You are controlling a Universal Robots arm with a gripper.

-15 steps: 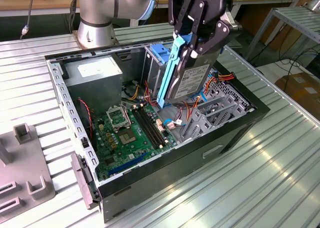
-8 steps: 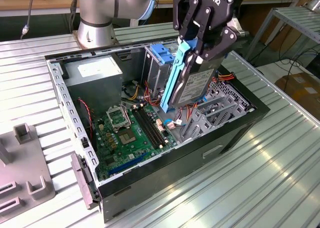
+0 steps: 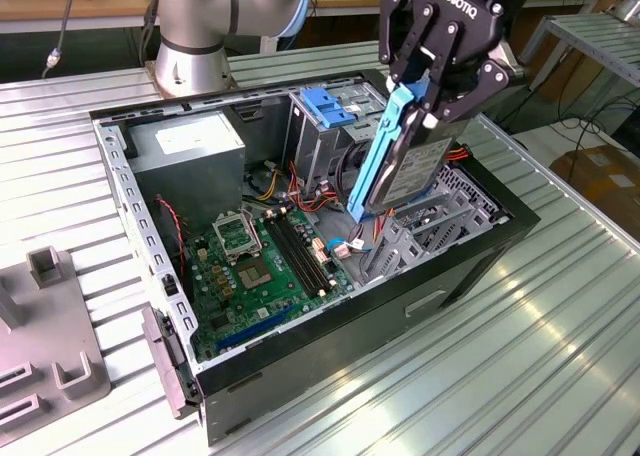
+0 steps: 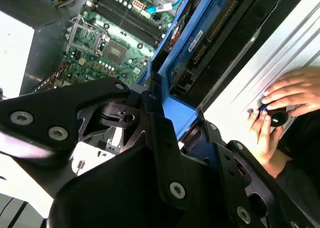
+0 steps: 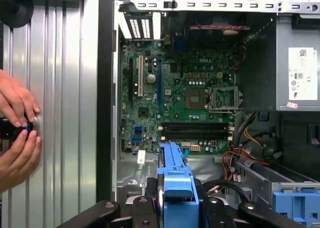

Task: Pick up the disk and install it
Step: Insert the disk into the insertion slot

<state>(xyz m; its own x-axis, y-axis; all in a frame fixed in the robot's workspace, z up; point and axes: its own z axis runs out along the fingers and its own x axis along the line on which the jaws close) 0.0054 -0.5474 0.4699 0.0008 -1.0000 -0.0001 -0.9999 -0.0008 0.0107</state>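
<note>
Above the open computer case (image 3: 420, 311), on the side nearest the worktop's (image 3: 530, 356) edge at the exterior view's right, the hand (image 3: 432, 104) is clenched on the top end of the disk (image 3: 405, 171). Its black fingers press the disk's blue side rails. The disk hangs on edge and tilted, its lower corner just over the cables between the motherboard (image 3: 260, 266) and the grey slotted bay (image 3: 420, 231). The drive cage with its blue handle (image 3: 325, 108) stands just beside the disk, toward the worktop's far edge. The power supply (image 3: 190, 146) sits well apart in the case's far corner. Bare ribbed worktop lies open along the case's near wall. In the first wrist view, a person's hands (image 5: 17, 133) rest on the worktop beside the case's outer wall.
</note>
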